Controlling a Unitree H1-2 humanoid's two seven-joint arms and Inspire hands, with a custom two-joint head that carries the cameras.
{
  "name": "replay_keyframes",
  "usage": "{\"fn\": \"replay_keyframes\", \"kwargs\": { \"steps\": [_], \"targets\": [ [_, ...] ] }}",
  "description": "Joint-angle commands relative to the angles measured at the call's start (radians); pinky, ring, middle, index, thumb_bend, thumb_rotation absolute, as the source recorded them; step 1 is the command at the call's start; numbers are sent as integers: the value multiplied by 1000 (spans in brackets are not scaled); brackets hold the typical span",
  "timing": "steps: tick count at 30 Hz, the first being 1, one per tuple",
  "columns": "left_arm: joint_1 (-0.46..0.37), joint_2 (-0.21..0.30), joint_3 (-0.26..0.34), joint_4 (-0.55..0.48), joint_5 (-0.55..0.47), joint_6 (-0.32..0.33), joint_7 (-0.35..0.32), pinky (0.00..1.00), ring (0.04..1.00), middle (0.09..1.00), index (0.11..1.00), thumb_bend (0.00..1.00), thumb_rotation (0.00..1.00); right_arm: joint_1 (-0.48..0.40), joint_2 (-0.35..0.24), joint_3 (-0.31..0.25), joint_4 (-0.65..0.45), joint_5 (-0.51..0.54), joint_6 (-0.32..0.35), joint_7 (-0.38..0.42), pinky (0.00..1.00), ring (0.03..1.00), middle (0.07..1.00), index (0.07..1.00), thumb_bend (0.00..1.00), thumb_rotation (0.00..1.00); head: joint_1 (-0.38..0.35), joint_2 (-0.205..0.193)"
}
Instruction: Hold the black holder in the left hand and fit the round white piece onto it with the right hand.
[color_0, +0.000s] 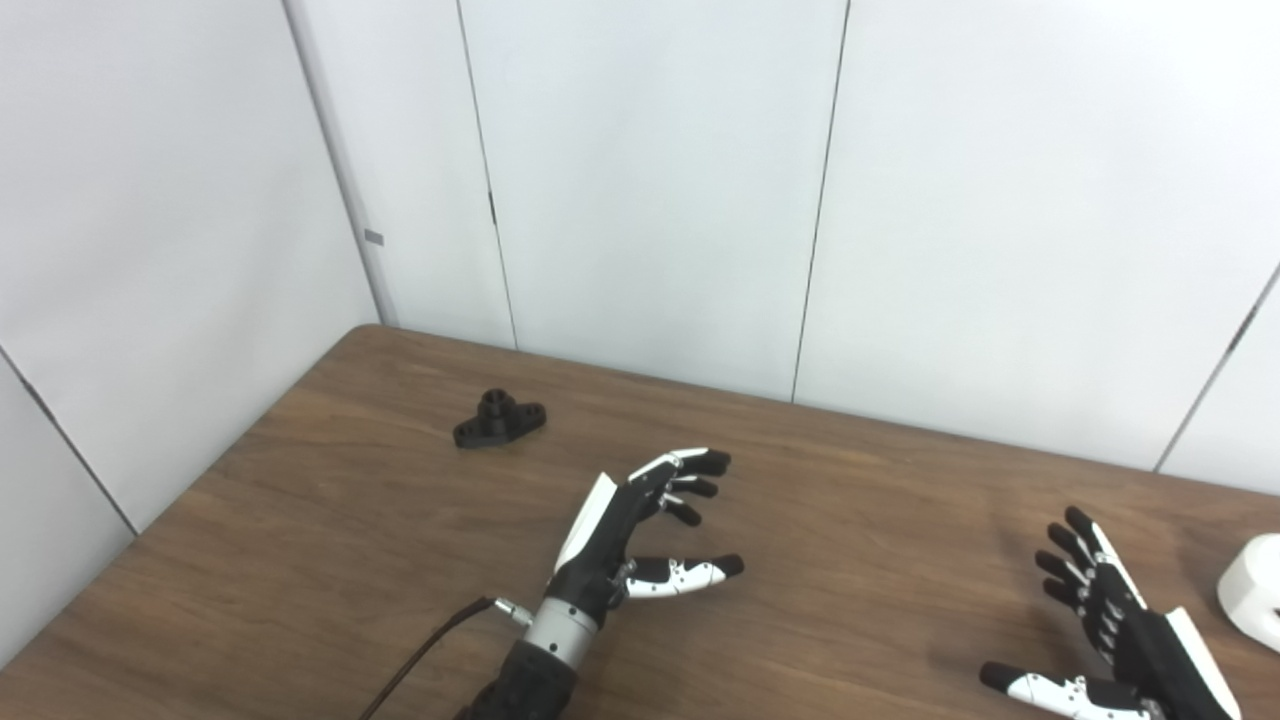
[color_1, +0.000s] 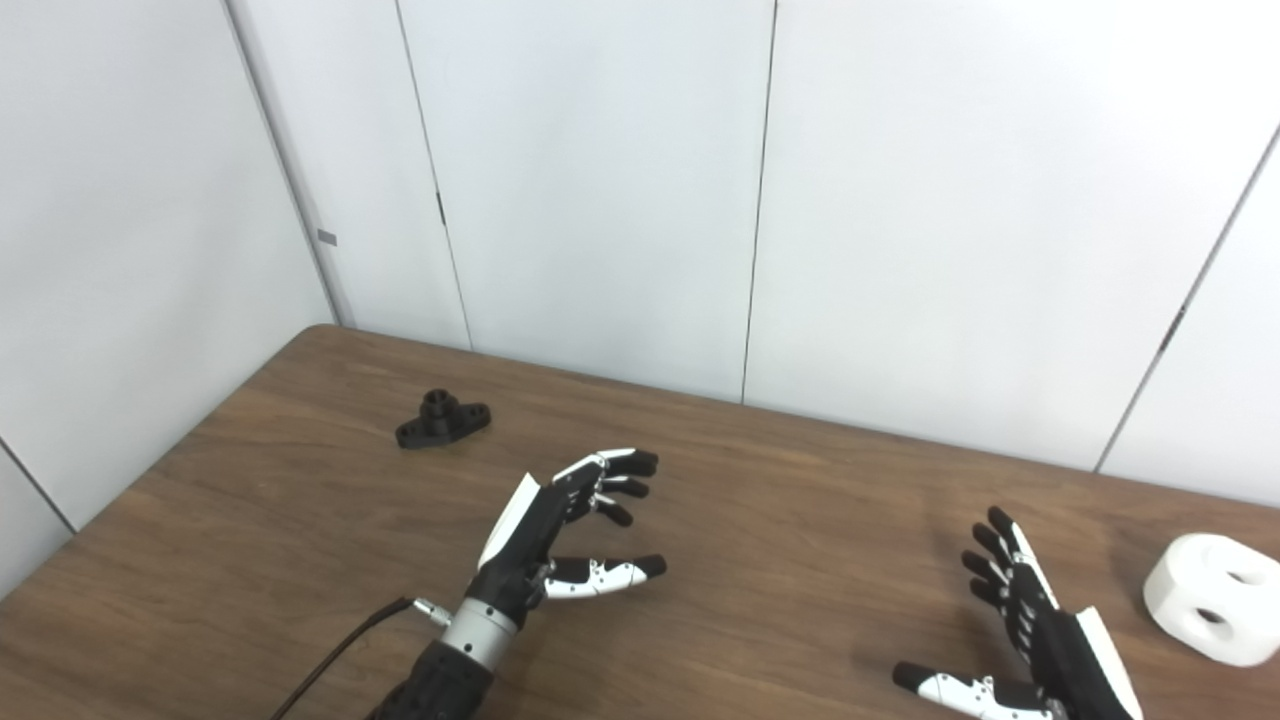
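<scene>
The black holder (color_0: 499, 417) lies on the brown table (color_0: 350, 540) at the far left; it is a flat base with a short upright stub. The round white piece (color_1: 1215, 597), with holes in its sides, sits on the table at the far right. My left hand (color_0: 640, 525) is open and empty over the middle of the table, to the right of and nearer than the holder. My right hand (color_1: 1030, 630) is open and empty at the lower right, just left of the white piece and apart from it.
White wall panels (color_0: 650, 180) stand behind the table and along its left side. A black cable (color_0: 420, 650) runs from my left wrist toward the table's near edge.
</scene>
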Motion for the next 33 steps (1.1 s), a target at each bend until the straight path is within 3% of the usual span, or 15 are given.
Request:
{"fn": "replay_keyframes", "kwargs": {
  "steps": [1,6,13,15,19,23,28,33],
  "targets": [
    [7,50,20,-45,-12,37,-27,585,701,745,754,655,1,-26,-19,-14,-35,14,-11,2,898,909,959,1000,685,0,0,0],
    [-13,129,54,-119,-13,106,-71,616,713,756,771,656,38,-29,-19,-16,-41,17,-3,3,897,906,957,1000,678,0,2,0],
    [-37,197,115,-208,37,213,-61,601,732,788,780,732,0,-38,-19,-13,-38,19,-2,3,894,900,962,1000,670,0,7,0],
    [-42,213,130,-220,63,229,-56,632,748,794,781,741,0,-39,-18,-12,-40,20,1,5,890,899,960,1000,662,0,11,-1],
    [-60,244,149,-248,228,296,-1,618,722,763,756,785,31,-44,-24,-6,-41,9,4,6,867,891,958,1000,661,0,14,-2],
    [-83,275,185,-266,261,354,-2,691,763,782,772,761,55,-46,-20,-5,-43,11,10,4,857,888,956,1000,661,0,17,-5],
    [-118,319,238,-196,228,328,28,673,783,794,774,775,40,-43,-14,1,-50,3,26,-2,869,886,959,1000,663,0,15,-6],
    [-127,351,273,-137,213,324,52,788,844,833,790,749,46,-40,-7,7,-53,-8,31,-6,884,893,964,1000,667,0,13,-8]
  ]
}}
